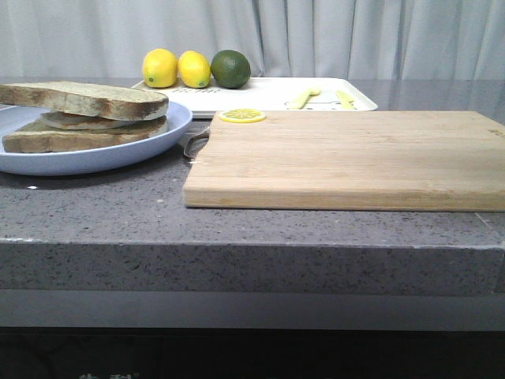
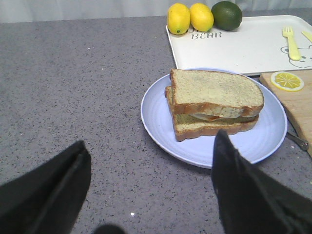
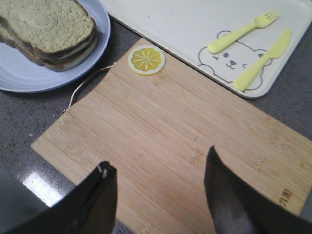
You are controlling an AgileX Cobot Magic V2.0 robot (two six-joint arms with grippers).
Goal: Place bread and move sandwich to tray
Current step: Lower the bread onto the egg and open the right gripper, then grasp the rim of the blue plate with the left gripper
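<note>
Toward the table's left edge we see the bread (image 2: 214, 90) topping the sandwich (image 2: 212, 119) on its plate (image 2: 161, 122). Our left hand (image 2: 151, 195) gapes empty nearby. The tray (image 1: 268, 93) sits along the far edge. Our right hand (image 3: 158, 200) hangs open, empty, over the board (image 3: 185, 146).

Two lemons (image 1: 160, 68) (image 1: 194, 69), one lime (image 1: 230, 69), one lemon slice (image 1: 242, 116), two bread slices (image 1: 83, 100) (image 1: 79, 136), one fork (image 3: 242, 30), one knife (image 3: 262, 60).
</note>
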